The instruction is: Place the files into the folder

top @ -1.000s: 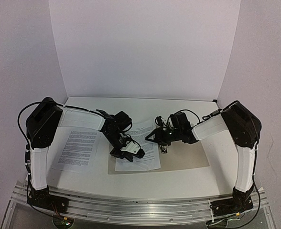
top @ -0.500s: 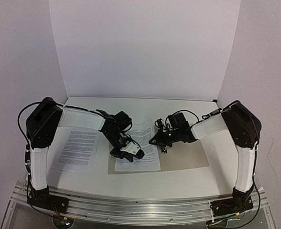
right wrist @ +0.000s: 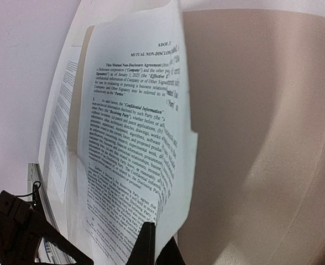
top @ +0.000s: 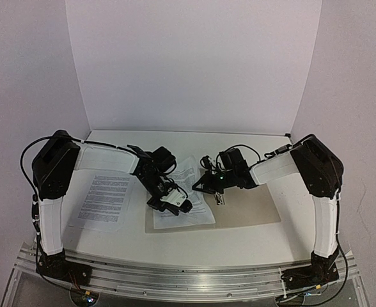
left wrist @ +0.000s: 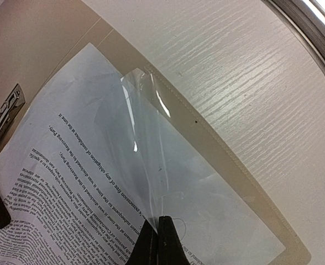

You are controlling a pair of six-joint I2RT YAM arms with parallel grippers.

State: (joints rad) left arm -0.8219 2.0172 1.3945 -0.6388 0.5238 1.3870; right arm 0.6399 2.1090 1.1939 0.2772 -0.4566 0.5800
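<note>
The beige folder point(top: 252, 208) lies open on the table, its metal clip point(left wrist: 8, 107) at the spine. One printed file sheet point(top: 199, 214) lies on the folder's left half. My left gripper point(left wrist: 157, 234) is shut on a thin clear plastic film point(left wrist: 146, 160), which it holds lifted above that sheet point(left wrist: 57, 182). My right gripper point(right wrist: 154, 240) is shut on the sheet's right edge, and the paper point(right wrist: 129, 110) buckles upward there over the folder point(right wrist: 262, 110). A second file sheet point(top: 105, 198) lies flat on the table, left of the folder.
White walls stand on three sides of the table. A metal rail point(top: 188, 278) runs along the near edge, with both arm bases on it. The left arm point(top: 54, 192) reaches over the loose second sheet.
My right gripper has shut on the sheet's right edge and shifted slightly left, so the paper bows up. The left gripper has stayed shut on the clear film.
</note>
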